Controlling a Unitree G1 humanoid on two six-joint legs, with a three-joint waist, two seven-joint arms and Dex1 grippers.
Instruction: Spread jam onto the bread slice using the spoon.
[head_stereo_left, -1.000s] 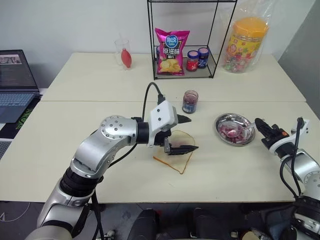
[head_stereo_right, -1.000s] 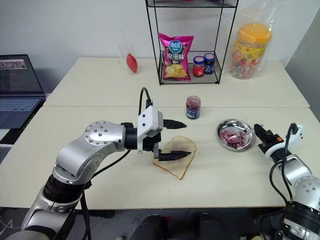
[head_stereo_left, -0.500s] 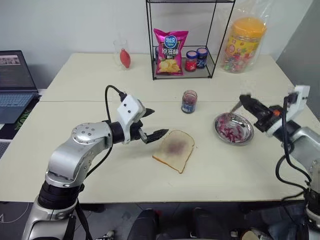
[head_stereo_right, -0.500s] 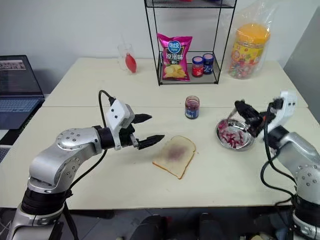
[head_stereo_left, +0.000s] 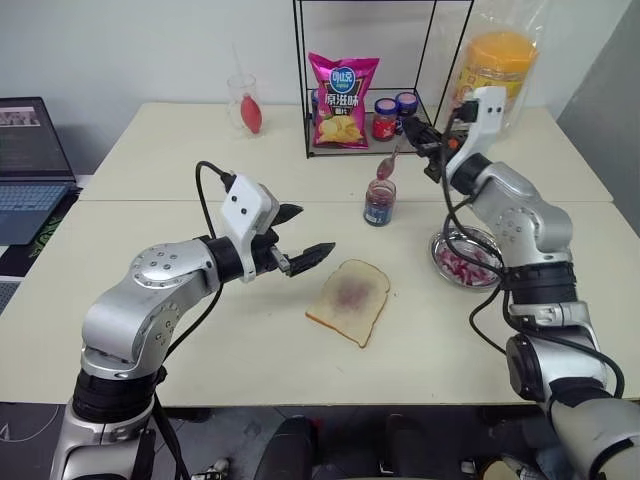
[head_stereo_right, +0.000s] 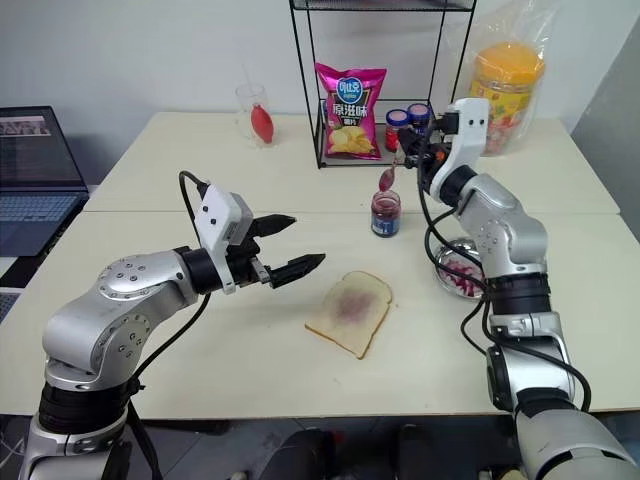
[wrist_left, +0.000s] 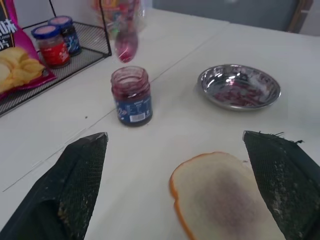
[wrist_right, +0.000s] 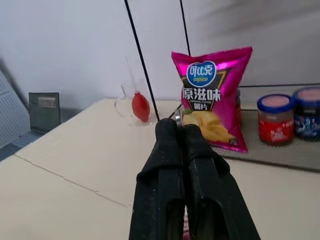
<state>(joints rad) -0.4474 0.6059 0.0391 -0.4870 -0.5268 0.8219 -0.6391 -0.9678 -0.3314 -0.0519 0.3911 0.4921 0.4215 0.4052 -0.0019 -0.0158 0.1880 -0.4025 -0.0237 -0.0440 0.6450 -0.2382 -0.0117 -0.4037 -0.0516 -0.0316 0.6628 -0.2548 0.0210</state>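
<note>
Holding the spoon (head_stereo_left: 388, 166) up in the air, the right gripper (head_stereo_left: 414, 131) hangs above the open jam jar (head_stereo_left: 380, 202), its two black fingers pinched tight together on the thin handle. From the right wrist, those fingers (wrist_right: 185, 150) hide nearly all of the spoon, with just a glint of metal at their tips. The bowl hangs down toward the jar's mouth with a dab of red-purple jam (head_stereo_right: 385, 180) on it; it is blurred, and I cannot tell how much it carries.

The bread slice (head_stereo_left: 348, 300) lies flat on the table (head_stereo_left: 180, 230), in front of the jar and a little nearer the robot, with a faint purplish smear (wrist_left: 232, 197) at its centre. Seen from the left wrist, the near end of the slice is cut off by the picture's edge.

The left gripper (head_stereo_left: 300, 235) hovers just to the left of the bread, apart from it, fingers spread wide and holding nothing.

To the right of the jar sits the steel dish (wrist_left: 239, 86) with more jam in it; the right arm covers part of it from the head view. Behind the jar stands the wire rack (head_stereo_left: 368, 130) with a pink crisp bag (wrist_right: 212, 90) and two small jars (head_stereo_left: 393, 117).
</note>
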